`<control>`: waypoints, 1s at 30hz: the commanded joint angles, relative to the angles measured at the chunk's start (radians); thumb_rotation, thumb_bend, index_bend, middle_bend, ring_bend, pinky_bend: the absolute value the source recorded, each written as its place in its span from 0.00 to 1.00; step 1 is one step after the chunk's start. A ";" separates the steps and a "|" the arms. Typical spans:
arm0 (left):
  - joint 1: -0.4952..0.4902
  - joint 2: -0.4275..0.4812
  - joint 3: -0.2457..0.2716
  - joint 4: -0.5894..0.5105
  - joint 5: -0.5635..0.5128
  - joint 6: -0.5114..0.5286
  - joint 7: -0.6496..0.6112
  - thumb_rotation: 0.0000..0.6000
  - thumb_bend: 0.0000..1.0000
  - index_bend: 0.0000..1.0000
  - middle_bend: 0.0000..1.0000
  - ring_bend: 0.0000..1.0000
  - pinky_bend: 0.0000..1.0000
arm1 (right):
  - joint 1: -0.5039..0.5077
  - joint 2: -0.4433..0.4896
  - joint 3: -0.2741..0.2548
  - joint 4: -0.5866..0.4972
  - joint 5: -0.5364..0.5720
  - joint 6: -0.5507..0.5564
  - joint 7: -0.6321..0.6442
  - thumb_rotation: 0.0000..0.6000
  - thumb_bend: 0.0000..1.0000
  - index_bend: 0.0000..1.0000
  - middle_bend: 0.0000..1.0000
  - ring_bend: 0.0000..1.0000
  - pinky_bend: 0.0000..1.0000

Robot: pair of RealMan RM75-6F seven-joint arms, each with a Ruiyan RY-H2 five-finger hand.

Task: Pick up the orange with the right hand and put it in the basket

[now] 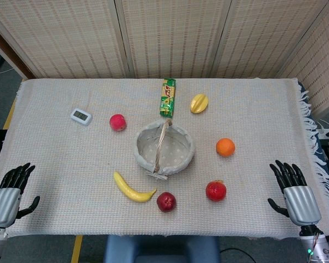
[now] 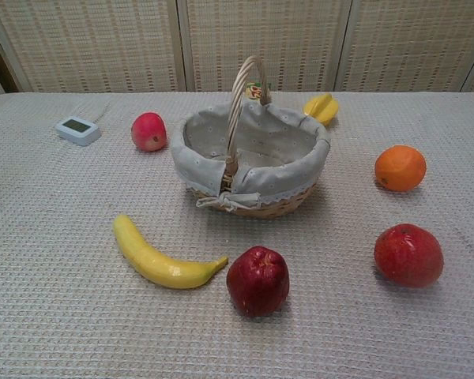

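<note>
So nothing's been grabbed yet. The round orange fruit is sitting on the woven-cloth tabletop, off to the right of the fabric-lined wicker basket, near it but not touching. The right hand hovers at the near right edge with fingers spread and nothing in it; the left hand is the same on the other side.

Stuff I'd worry about: it's round, so a sloppy close probably just nudges it and it rolls, maybe toward the red pomegranate-looking fruit sitting in front of the orange. That one could get bumped on the reach. Also the basket's upright wicker handle runs across the middle, so a low drop could clip it.
</note>
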 commanded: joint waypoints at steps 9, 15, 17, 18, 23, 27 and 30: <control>0.000 0.000 -0.002 0.000 -0.008 -0.003 -0.003 1.00 0.35 0.00 0.00 0.00 0.07 | 0.004 0.021 0.014 -0.051 0.040 -0.021 0.020 1.00 0.12 0.00 0.00 0.00 0.02; -0.004 0.006 0.001 -0.004 -0.010 -0.018 -0.010 1.00 0.35 0.00 0.00 0.00 0.07 | 0.081 0.076 0.098 -0.166 0.204 -0.155 -0.013 1.00 0.12 0.00 0.00 0.00 0.02; -0.005 0.007 0.002 -0.004 -0.010 -0.021 -0.010 1.00 0.35 0.00 0.00 0.00 0.07 | 0.122 0.084 0.135 -0.197 0.286 -0.219 -0.044 1.00 0.12 0.00 0.00 0.00 0.02; -0.006 0.007 0.002 -0.004 -0.011 -0.022 -0.011 1.00 0.35 0.00 0.00 0.00 0.07 | 0.153 0.086 0.162 -0.212 0.348 -0.263 -0.063 1.00 0.12 0.00 0.00 0.00 0.02; -0.008 0.009 -0.001 -0.005 -0.020 -0.029 -0.017 1.00 0.35 0.00 0.00 0.00 0.07 | 0.287 0.052 0.253 -0.203 0.615 -0.411 -0.164 1.00 0.12 0.00 0.00 0.00 0.02; -0.009 0.012 -0.001 -0.008 -0.024 -0.034 -0.021 1.00 0.35 0.00 0.00 0.00 0.07 | 0.400 -0.032 0.286 -0.119 0.794 -0.460 -0.279 1.00 0.11 0.00 0.00 0.00 0.02; -0.008 0.014 0.001 -0.010 -0.026 -0.036 -0.025 1.00 0.35 0.00 0.00 0.00 0.07 | 0.466 -0.107 0.293 -0.051 0.888 -0.464 -0.347 1.00 0.11 0.00 0.00 0.00 0.02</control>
